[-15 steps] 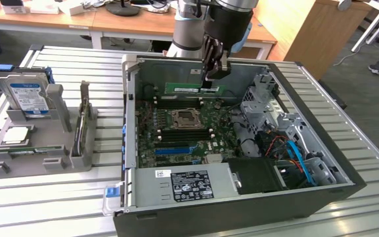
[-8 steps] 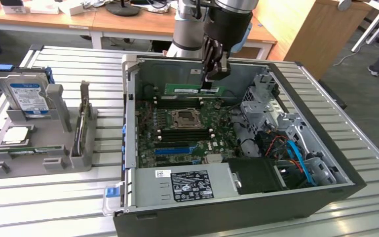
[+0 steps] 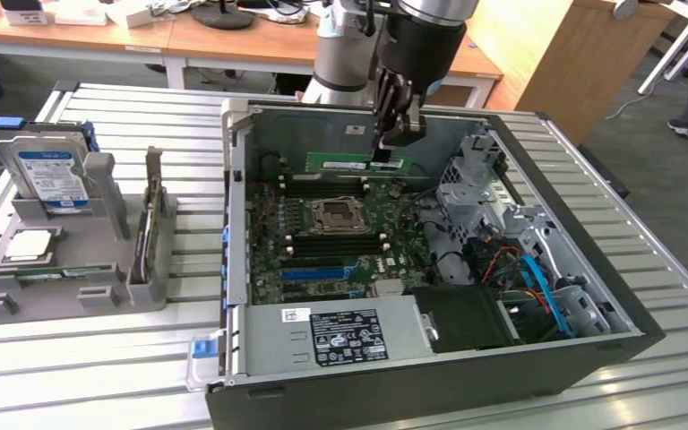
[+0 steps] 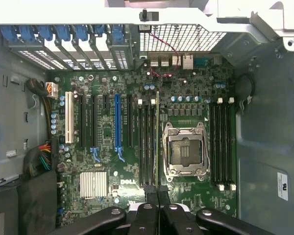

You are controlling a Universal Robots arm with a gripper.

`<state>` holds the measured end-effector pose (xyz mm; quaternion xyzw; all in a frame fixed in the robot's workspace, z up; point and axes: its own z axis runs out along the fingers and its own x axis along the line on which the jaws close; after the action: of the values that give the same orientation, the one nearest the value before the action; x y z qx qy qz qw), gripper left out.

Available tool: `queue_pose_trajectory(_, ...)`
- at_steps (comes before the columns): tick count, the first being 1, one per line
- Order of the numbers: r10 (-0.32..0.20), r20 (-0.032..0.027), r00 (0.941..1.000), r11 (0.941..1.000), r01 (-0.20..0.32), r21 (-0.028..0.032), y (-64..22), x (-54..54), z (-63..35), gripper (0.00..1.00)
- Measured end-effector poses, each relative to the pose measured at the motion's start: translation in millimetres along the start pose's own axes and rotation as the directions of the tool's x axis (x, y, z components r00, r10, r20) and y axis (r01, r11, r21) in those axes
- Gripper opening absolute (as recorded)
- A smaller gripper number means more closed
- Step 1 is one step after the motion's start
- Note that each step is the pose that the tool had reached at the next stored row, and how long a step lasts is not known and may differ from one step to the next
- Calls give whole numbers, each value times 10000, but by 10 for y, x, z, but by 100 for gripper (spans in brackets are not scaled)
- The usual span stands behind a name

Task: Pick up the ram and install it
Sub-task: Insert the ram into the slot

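The ram, a narrow green stick with a white label, hangs on edge just above the motherboard inside the open computer case. My gripper is shut on its top edge near one end. In the wrist view the ram is seen edge-on as a thin line running along the black memory slots beside the empty processor socket. There my gripper pinches the stick. Whether the ram touches a slot I cannot tell.
On the exterior view's left a grey holder carries a hard drive and a square silver processor. Inside the case are a drive cage, orange and blue cables and a power supply. Another bank of slots flanks the socket.
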<state>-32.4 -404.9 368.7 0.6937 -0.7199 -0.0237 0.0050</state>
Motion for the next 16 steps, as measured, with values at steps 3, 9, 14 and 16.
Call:
queue_pose_trajectory(3,0,-1,10000,10000,0,0,0,0,0,12)
queue_pose_trajectory(9,0,1,10000,10000,0,0,-1,0,8,12)
queue_pose_trajectory(14,0,0,10000,10000,0,0,-2,1,49,12)
queue_pose_trajectory(16,0,-1,10000,10000,0,0,-3,2,80,12)
